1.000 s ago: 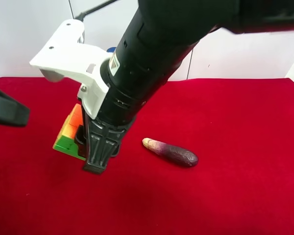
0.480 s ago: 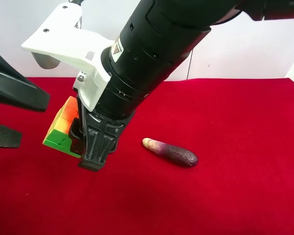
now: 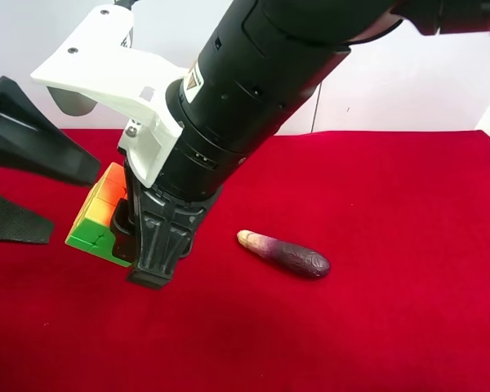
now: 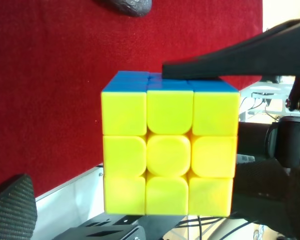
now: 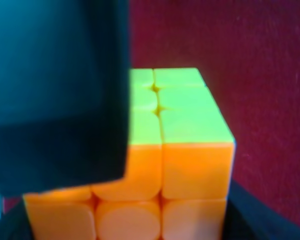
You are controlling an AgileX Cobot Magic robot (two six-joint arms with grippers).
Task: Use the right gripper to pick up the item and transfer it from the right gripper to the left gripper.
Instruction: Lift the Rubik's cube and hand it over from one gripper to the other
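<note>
Cube (image 3: 98,216), likely rigid, light and slick, is clamped by the right tool (image 3: 137,249); the left tool (image 3: 65,200) is spread at its nine o'clock; free flat faces should be taken

The right claw (image 3: 135,257), on a thick black arm with a white bracket (image 3: 106,69), grips a tilted puzzle cube (image 3: 98,216) showing orange, yellow and green faces. The left claw (image 3: 69,202) has its fingers spread just beside the cube. A dark purple eggplant (image 3: 284,254) lies apart on the red bench (image 3: 392,245).
</note>
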